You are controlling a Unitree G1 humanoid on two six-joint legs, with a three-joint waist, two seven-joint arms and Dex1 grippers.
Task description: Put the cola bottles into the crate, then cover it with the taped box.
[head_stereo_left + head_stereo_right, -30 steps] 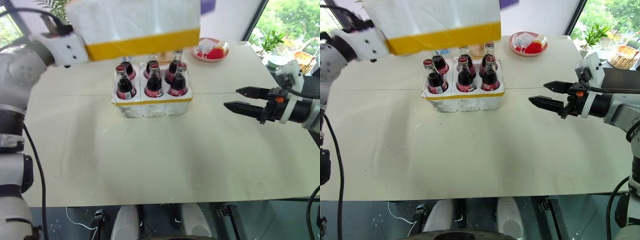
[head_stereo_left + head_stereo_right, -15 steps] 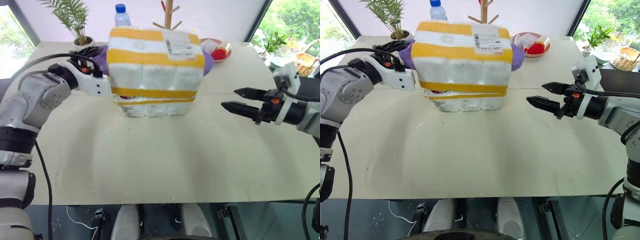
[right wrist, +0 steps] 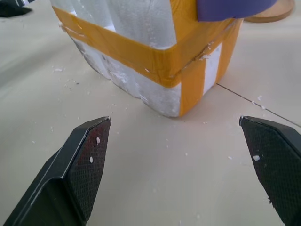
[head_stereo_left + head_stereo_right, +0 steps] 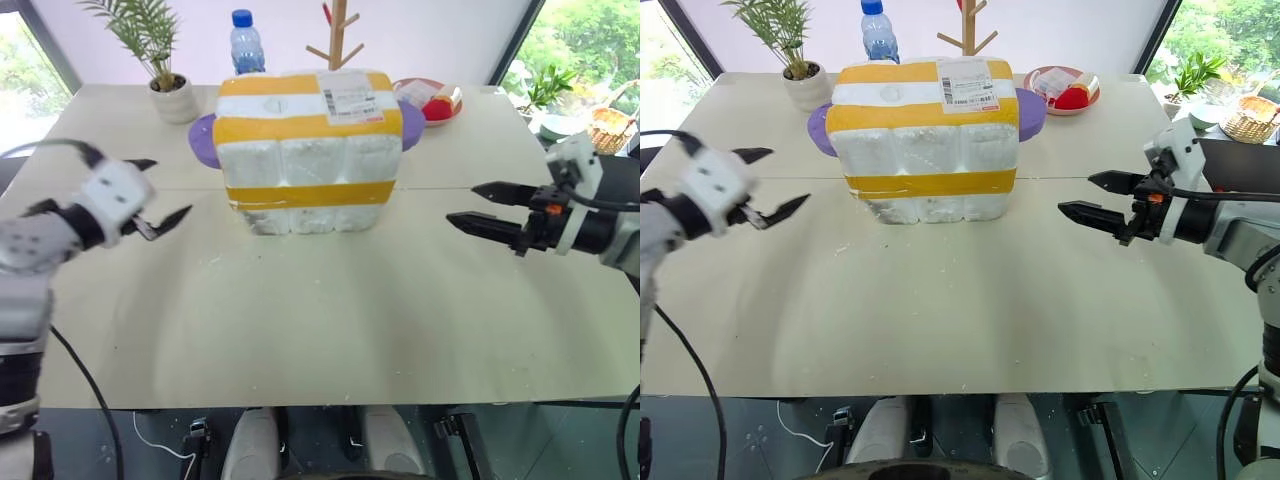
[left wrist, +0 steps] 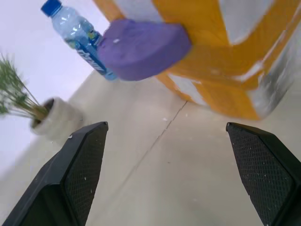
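**Taped box sits over the crate, both grippers spread and clear**

We see the taped box (image 4: pixel 927 138) standing upright in the middle of the table (image 4: pixel 960 320), its yellow tape bands running around the sides and over the top, the white shipping label (image 4: pixel 969 84) on its upper face. It covers the crate, of which we can make out only a strip of white foam (image 4: pixel 930 208) below the lower yellow band. The cola bottles are hidden beneath the box, so we cannot tell how they stand.

Our left gripper (image 4: pixel 762 185) hovers to the left of the box, well apart from it, its two black fingers spread wide and holding nothing. Our right gripper (image 4: pixel 1092 197) hangs to the right of the box, also apart from it, fingers spread and empty, pointing toward the box's side.

Around the box: purple handles stick out from each end, one on the left (image 5: pixel 141 47) and one on the right (image 4: pixel 1030 112). Behind it stands a clear water bottle (image 4: pixel 878 32) with a blue cap, a potted plant (image 4: pixel 800 75) in a white pot at the far left corner, a wooden branching stand (image 4: pixel 970 30), and a pink plate (image 4: pixel 1060 88) holding red and white items to the far right. Small white foam crumbs (image 3: pixel 61 70) lie scattered on the table near the box's base. Nothing lies between either gripper and the box.
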